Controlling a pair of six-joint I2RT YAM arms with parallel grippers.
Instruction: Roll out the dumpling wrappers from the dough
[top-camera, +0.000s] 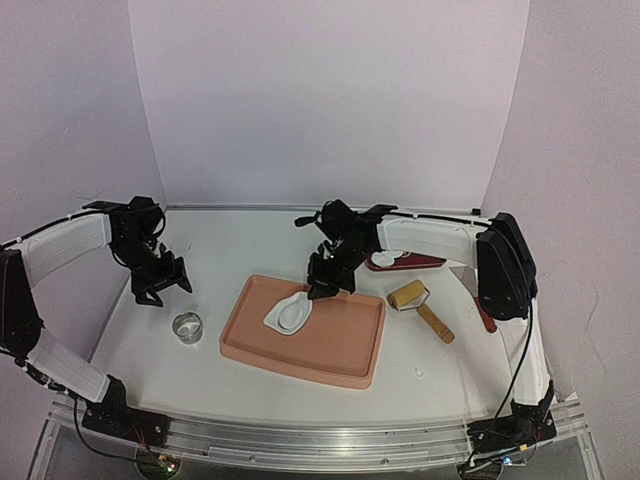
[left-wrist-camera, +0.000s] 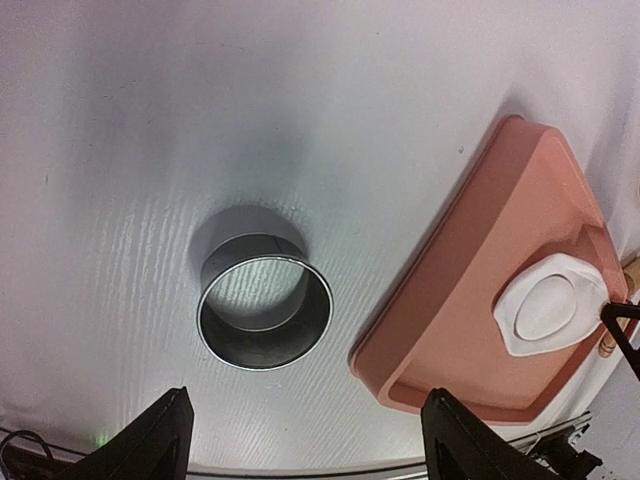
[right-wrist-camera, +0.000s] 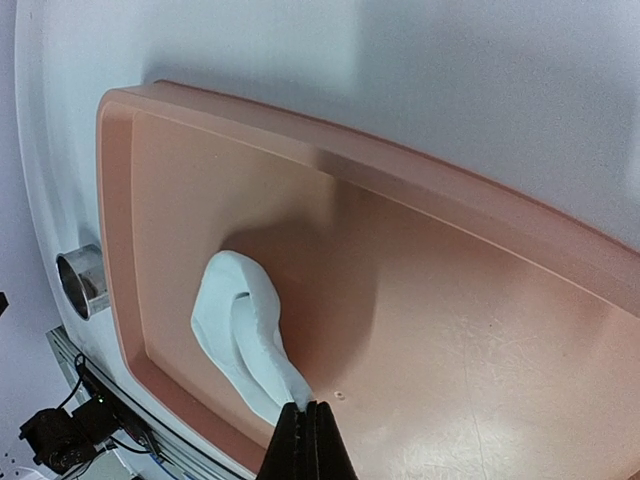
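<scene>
Right gripper (right-wrist-camera: 304, 440) is pinching shut on the dough (right-wrist-camera: 235, 325) strip's edge, dough sagging onto the tray (right-wrist-camera: 480, 300) ahead of its fingertips, seemingly soft, light, tearable. Left gripper (left-wrist-camera: 310, 432) is hanging open above the ring cutter (left-wrist-camera: 265, 300).

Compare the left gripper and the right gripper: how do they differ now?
The left gripper is open and empty; the right gripper is shut on the dough. The left one hangs above the table near the metal ring; the right one is over the pink tray. Both have black fingers.
</scene>
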